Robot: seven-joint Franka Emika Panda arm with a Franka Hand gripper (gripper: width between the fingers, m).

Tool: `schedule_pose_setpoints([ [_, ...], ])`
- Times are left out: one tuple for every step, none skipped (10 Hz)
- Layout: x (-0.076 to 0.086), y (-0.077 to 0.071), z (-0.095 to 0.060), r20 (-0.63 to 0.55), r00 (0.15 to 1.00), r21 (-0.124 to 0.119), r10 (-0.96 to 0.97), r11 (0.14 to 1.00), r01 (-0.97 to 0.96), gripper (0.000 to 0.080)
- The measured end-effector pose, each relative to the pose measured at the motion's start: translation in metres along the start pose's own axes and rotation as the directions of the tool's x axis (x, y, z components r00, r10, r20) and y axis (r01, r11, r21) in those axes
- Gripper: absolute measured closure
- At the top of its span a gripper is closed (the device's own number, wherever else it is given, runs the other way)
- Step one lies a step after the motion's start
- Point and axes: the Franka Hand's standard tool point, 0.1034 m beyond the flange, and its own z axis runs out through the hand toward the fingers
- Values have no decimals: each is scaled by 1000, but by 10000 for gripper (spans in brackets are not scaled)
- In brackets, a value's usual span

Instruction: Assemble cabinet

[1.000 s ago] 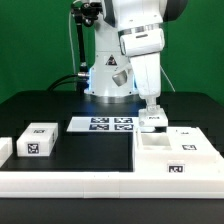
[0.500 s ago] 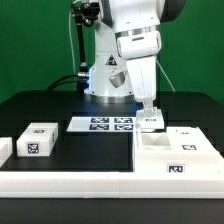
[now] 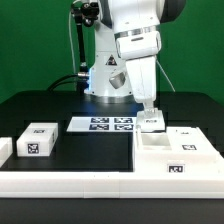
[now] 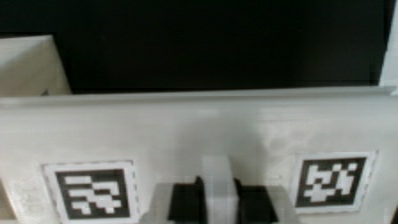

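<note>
nearest you, the low white rail (image 3: 70, 182) runs along the front of the table, and the cabinet (image 3: 176, 156) sits just behind it at the exterior view's right end. i'd judge it was put against the rail so it has something to brace on and cannot slide when it is pushed. its open compartments face up, which leaves its top rim free to be reached from above.

well off to the exterior view's left of the cabinet, a tagged white block (image 3: 38, 140) lies flat with its tag up, likely parked there so the tag can be read and the part is clear of the work.

at the cabinet's far corner, the gripper (image 3: 151, 112) comes straight down onto a small tagged white piece (image 3: 152, 122). you cannot tell from here whether that piece is loose or part of the body. in the wrist view the fingers (image 4: 185, 200) are pressed nearly together, low against a broad white face carrying two tags. a thin edge is nipped between them.

beyond the cabinet, to the exterior view's left of that corner, the marker board (image 3: 100, 124) lies flat, with the arm's base (image 3: 105, 80) behind it.
</note>
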Motion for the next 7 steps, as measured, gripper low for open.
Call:
schedule_pose_setpoints([
  [0,2,0,-2,1000,-2,1,1000,-1,737],
  [1,4,0,-5,1000,-3,-5,1000,5,737],
  [2,7,1,-10,1000,-5,-10,1000,10,737],
  [2,10,3,-16,1000,-5,-16,1000,16,737],
  [2,13,4,-19,1000,-6,-12,1000,12,737],
  [2,14,3,-20,1000,-9,-12,1000,12,737],
  [1,16,4,-20,999,-4,-30,1000,30,737],
])
